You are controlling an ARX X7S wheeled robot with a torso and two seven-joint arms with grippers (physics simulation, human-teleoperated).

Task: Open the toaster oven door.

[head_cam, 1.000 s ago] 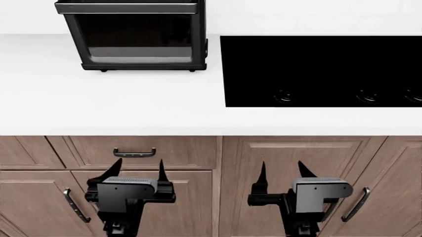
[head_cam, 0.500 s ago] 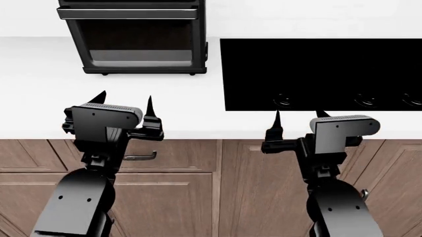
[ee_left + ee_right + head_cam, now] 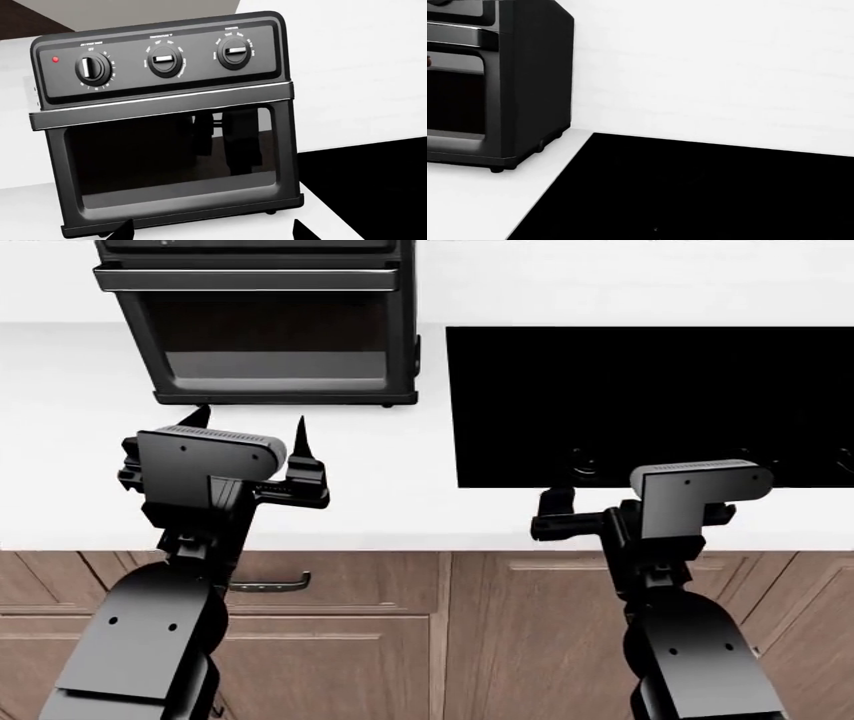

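Observation:
The toaster oven (image 3: 267, 330) stands at the back left of the white counter, and its three round knobs show in the left wrist view (image 3: 160, 100). The toaster oven door (image 3: 173, 165) is closed, with its grey bar handle (image 3: 160, 106) along its top edge; the handle also shows in the head view (image 3: 247, 280). My left gripper (image 3: 251, 422) is open and empty, just in front of the oven's base and below the handle. Its fingertips (image 3: 300, 231) show at the edge of the left wrist view. My right gripper (image 3: 601, 488) is open and empty over the near edge of the cooktop.
The flat black cooktop (image 3: 654, 400) is set into the counter (image 3: 400, 500) to the right of the oven and also shows in the right wrist view (image 3: 694, 190). Brown cabinet doors and a drawer with a metal handle (image 3: 274, 583) lie below the counter.
Both arms rose from in front of the cabinets to above the counter. My left gripper moved forward close to the oven's front. The view tilted, so the oven sits lower in frame.

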